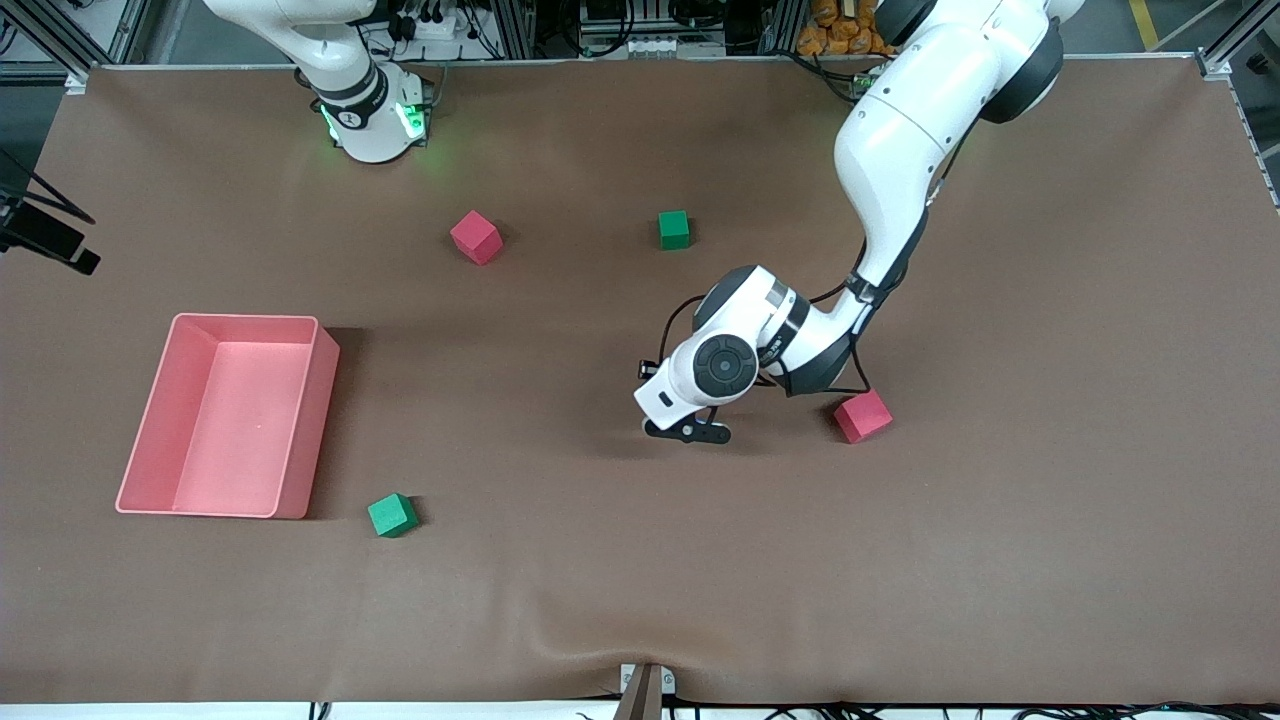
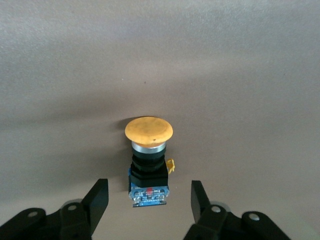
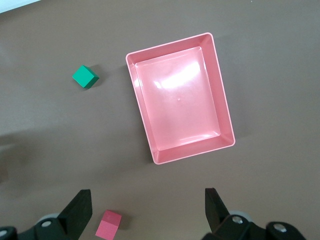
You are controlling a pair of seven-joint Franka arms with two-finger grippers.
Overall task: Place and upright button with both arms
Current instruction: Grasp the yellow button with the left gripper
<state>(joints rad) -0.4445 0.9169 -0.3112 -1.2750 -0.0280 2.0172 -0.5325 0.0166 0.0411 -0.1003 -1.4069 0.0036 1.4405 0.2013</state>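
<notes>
The button (image 2: pixel 148 160), with a round orange cap, a black body and a blue base, rests on the brown table. Its base points toward my left gripper (image 2: pixel 148 192) and its cap points away. That gripper is open: one finger stands on each side of the base, with a clear gap on both sides. In the front view the left gripper (image 1: pixel 690 432) is low over the middle of the table and hides the button. My right gripper (image 3: pixel 147 210) is open, holds nothing, and hangs high over the right arm's end of the table.
A pink bin (image 1: pixel 245 320) stands toward the right arm's end, with a green cube (image 1: pixel 392 515) nearer the camera beside it. A red cube (image 1: pixel 862 416) lies close beside the left arm's wrist. Another red cube (image 1: pixel 476 237) and another green cube (image 1: pixel 674 229) lie farther from the camera.
</notes>
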